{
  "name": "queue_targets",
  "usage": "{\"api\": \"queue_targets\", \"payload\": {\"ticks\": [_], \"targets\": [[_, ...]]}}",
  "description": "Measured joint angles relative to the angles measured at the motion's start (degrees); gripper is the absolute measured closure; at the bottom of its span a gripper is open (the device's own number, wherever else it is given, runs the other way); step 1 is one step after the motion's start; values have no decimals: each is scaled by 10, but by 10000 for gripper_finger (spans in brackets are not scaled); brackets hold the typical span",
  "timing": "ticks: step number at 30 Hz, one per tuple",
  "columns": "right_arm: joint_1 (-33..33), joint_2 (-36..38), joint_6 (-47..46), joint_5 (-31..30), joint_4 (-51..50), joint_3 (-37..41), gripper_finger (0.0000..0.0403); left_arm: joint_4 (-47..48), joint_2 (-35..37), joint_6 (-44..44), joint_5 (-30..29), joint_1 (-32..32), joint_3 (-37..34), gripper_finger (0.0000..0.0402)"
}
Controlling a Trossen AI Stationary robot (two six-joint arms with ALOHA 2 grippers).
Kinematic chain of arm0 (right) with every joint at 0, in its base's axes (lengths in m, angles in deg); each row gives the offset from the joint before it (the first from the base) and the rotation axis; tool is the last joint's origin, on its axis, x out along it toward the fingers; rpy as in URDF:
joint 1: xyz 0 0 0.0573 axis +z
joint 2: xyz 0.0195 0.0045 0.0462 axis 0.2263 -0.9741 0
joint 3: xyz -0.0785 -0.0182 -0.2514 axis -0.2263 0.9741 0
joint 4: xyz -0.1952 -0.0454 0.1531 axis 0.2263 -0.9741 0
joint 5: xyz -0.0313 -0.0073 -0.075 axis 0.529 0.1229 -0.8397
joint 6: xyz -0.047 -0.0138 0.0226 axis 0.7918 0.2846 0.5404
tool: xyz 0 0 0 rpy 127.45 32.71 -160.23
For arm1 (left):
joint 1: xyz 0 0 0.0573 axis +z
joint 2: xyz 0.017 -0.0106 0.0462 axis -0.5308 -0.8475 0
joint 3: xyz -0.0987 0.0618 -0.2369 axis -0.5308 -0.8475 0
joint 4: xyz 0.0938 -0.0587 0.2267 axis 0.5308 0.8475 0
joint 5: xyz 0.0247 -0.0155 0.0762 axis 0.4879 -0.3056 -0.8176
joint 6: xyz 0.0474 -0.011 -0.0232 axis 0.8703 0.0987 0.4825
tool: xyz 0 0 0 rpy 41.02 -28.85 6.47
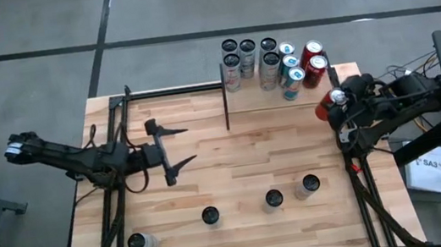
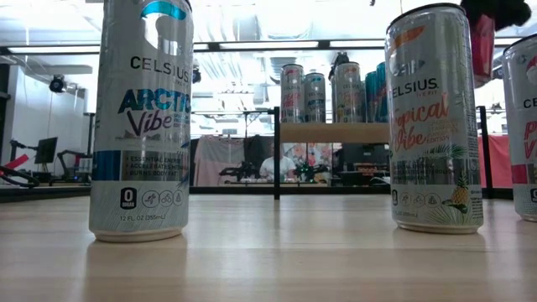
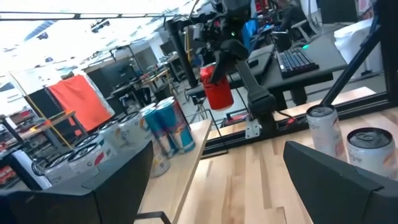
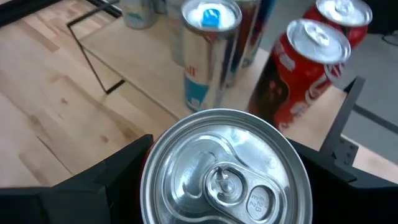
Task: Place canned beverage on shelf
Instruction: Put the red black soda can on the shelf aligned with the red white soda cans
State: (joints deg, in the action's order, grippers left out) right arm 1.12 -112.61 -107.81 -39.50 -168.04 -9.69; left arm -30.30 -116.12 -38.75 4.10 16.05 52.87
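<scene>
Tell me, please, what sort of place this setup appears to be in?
Probably a robotics lab or workshop: a plank table on bare concrete, a person at cluttered benches behind, and a keyboard on a desk beside the rig.

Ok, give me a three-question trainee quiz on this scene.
1. Which end effector holds the red can: left or right?
2. True or false: that can already stands on the shelf.
3. How many cans stand on the table's near half?

Key: 1. Right; the left is open over the table. 2. False; it is in the air beside the shelf. 3. Four.
</scene>
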Motion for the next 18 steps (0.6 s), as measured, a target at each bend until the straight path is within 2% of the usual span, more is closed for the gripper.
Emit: {"api": "queue_targets", "payload": {"ticks": [9, 18], "targets": [[0, 35, -42, -1, 0, 57, 114, -33, 7, 3, 0, 0, -32, 57], [0, 41, -62, -16, -13, 72, 114, -44, 7, 4, -2, 0, -37, 57]]}}
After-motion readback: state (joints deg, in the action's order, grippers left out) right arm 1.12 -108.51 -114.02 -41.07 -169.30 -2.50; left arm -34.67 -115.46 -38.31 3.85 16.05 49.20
